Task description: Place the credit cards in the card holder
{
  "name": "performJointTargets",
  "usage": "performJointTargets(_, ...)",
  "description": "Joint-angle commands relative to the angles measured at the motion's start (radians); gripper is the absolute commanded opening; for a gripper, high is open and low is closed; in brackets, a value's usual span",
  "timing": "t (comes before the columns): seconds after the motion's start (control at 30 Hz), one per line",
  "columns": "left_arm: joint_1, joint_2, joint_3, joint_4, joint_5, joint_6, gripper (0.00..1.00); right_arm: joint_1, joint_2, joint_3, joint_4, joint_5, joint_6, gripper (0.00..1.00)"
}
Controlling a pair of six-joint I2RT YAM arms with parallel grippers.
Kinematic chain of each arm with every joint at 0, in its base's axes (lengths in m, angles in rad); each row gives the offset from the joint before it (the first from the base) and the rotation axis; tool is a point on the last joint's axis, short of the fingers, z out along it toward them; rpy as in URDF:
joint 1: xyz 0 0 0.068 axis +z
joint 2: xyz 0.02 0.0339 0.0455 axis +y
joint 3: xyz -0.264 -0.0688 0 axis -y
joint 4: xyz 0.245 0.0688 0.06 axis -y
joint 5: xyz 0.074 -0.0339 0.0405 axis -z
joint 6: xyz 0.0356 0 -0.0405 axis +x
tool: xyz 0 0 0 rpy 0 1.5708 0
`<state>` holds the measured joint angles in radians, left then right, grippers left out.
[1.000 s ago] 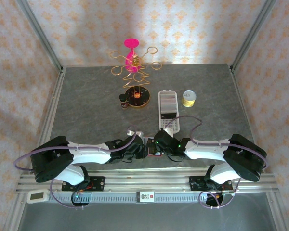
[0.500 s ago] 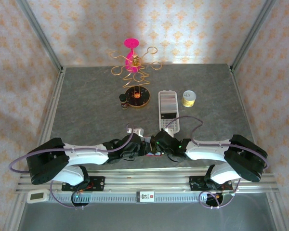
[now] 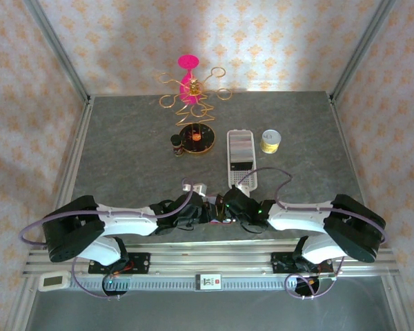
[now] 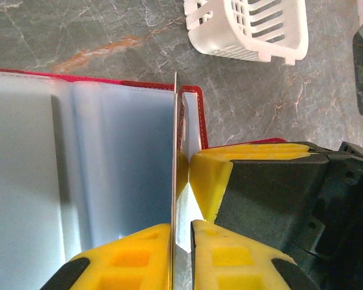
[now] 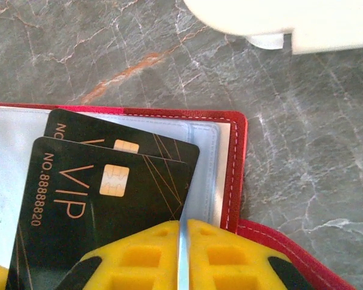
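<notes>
Top: left gripper [image 3: 207, 209] and right gripper [image 3: 225, 206] meet nose to nose at the near middle of the table [image 3: 124, 165], just in front of the white tray [image 3: 241, 158].

Left wrist: holder [image 4: 109, 169] lies open on the table, with a red rim and grey-clear pockets. Left fingers [image 4: 127, 254] are part open around a thin pale leaf [image 4: 175, 151] standing edge-on (pocket leaf or card, cannot tell). The right gripper's yellow finger sits just beside it.

Right wrist: 2 cards [image 5: 109, 205], black with gold "VIP", chip and number, overlap flat on the holder's inner page (in or on a pocket, cannot tell). Right fingers [image 5: 133, 254] are pinched on a thin edge-on leaf.
</notes>
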<state>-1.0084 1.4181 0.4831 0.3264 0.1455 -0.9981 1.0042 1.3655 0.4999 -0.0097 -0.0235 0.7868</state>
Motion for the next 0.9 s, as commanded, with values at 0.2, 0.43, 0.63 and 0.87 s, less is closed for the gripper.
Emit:
performJointTargets(0.2, -0.003, 0.018, 0.029, 0.014, -0.042, 0.005, 0.05, -0.003, -0.051, -0.037, -0.03, 0.005, 0.022, 0.15)
performJointTargets(0.43, 0.022, -0.152, -0.068, 0.038, -0.07, -0.026, 0.0, -0.003, -0.178, -0.037, -0.026, 0.019, 0.035, 0.28)
performJointTargets(0.63, 0.056, -0.376, -0.174, 0.155, -0.051, -0.074, 0.0, -0.003, -0.397, -0.066, 0.072, -0.031, 0.085, 0.4)
performJointTargets(0.87, 0.063, -0.574, -0.271, 0.312, -0.013, -0.124, 0.0, -0.015, -0.558, -0.165, 0.33, -0.131, 0.213, 0.55)
